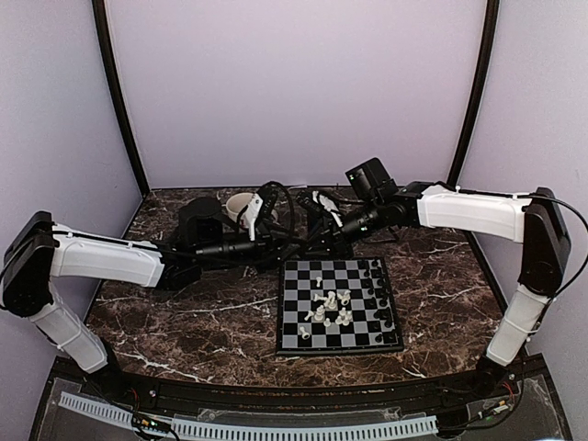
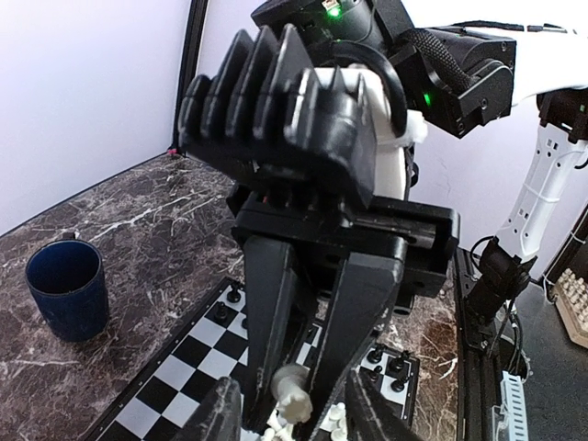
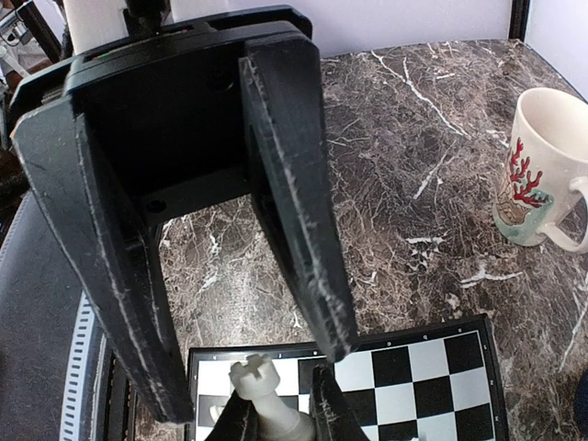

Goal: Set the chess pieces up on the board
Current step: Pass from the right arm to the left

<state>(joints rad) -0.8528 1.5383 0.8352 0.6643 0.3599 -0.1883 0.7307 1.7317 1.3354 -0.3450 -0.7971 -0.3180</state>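
Right wrist view tells us most: our right gripper is pinching a white chess piece, its two fingertips tight on either side of the stem. The top looks notched like a battlement, so we take it for a rook, though we cannot be sure. Its long axis leans off vertical. Our left gripper faces this camera with jaws spread wide. The piece lies between their tips and, as far as we can see, touches neither.

Left wrist view agrees: the right fingers converge on the pale piece, and our left fingers stand well apart on either side of it.

From above, both grippers meet just beyond the far edge of the board. On the board, nearer the arm bases than the grippers, sit a loose cluster of white pieces and a row of black pieces on the right arm's side.

We judge this a handover or regrip. Both arms are equally near, so the move turns on the left closing squarely across the tilted stem.
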